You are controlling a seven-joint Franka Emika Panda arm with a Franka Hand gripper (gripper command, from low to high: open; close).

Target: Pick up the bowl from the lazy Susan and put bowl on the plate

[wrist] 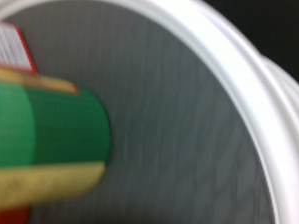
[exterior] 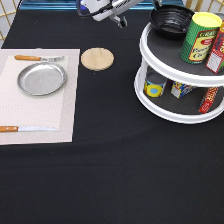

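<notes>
My gripper (exterior: 121, 21) hangs at the table's far edge, near the exterior view's top, just to the left of the lazy Susan (exterior: 150, 50) and holding nothing. It is open.

The bowl (exterior: 171, 22) sits upright on the upper tier of the lazy Susan, at the tier's far-left part, close to my gripper but apart from it. It is round, glossy black, with pale glints picking out concentric ridges inside.

Just beside it on the same tier stands a green canister (exterior: 200, 37) with a yellow lid, and a red box (exterior: 217, 52) leans at the exterior view's right edge. On the lower tier stand a blue-and-yellow can (exterior: 154, 86), a small carton (exterior: 182, 90) and a red packet (exterior: 208, 100).

The plate (exterior: 42, 78), shallow, silver and bare, rests on a pale placemat (exterior: 35, 117) near the table's left edge, well apart from the bowl. A wooden-handled fork (exterior: 37, 58) lies just beyond the plate, and a wooden-handled knife (exterior: 25, 129) lies at the mat's near edge. A round wooden coaster (exterior: 97, 58) lies on the black cloth between mat and turntable.

Up close, my wrist view shows the grey ribbed tier surface (wrist: 176, 125), its white rim (wrist: 236, 75) and the green canister (wrist: 48, 145).
</notes>
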